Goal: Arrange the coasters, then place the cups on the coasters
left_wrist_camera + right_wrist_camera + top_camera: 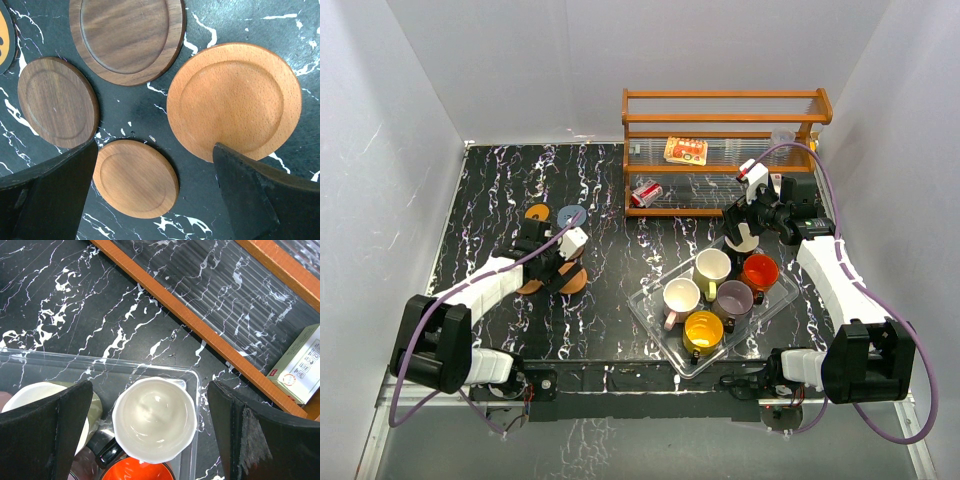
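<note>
Wooden coasters (235, 102), four, under left gripper (155, 147) — seemingly six cups (704, 330) by right gripper (150, 385) — both agape.

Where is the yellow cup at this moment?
In the top view, the yellow cup sits in the clear tray on the right side, at its near corner, beside the pink cup and the mauve cup.

A lab robot cell: plain white panels (520, 60) enclose a black marbled bench (610, 250); two cabled arms (485, 285) are bolted at the frame's bottom.
</note>
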`<action>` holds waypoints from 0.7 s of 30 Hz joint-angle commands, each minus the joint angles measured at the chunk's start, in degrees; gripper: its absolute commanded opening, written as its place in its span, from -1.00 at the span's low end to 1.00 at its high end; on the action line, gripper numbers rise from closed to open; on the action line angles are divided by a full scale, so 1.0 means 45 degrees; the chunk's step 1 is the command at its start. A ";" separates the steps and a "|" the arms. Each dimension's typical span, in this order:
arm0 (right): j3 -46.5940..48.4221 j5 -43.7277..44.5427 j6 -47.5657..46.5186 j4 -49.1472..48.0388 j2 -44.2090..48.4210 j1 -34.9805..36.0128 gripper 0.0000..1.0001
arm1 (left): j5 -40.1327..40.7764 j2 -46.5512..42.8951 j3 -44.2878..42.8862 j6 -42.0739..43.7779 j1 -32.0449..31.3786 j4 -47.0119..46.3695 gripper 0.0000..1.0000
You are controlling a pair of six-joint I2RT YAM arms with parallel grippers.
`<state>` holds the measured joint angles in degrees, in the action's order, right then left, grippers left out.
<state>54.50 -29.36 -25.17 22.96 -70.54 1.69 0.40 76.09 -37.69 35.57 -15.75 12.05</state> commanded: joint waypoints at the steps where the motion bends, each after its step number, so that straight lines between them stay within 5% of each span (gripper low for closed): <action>1: 0.0000 -0.0232 0.0007 -0.0279 0.0348 -0.0079 0.97 | 0.0128 -0.0015 0.0036 0.0469 0.0221 0.1225 0.97; 21: 0.0018 -0.0299 0.0012 -0.0276 0.0293 -0.0083 0.97 | -0.0594 0.0120 -0.0441 0.0539 0.0359 0.1957 0.97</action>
<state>54.50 -29.93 -25.17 22.96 -70.54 1.69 -0.40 76.09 -38.61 37.56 -14.46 15.64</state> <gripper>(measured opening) 0.983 0.984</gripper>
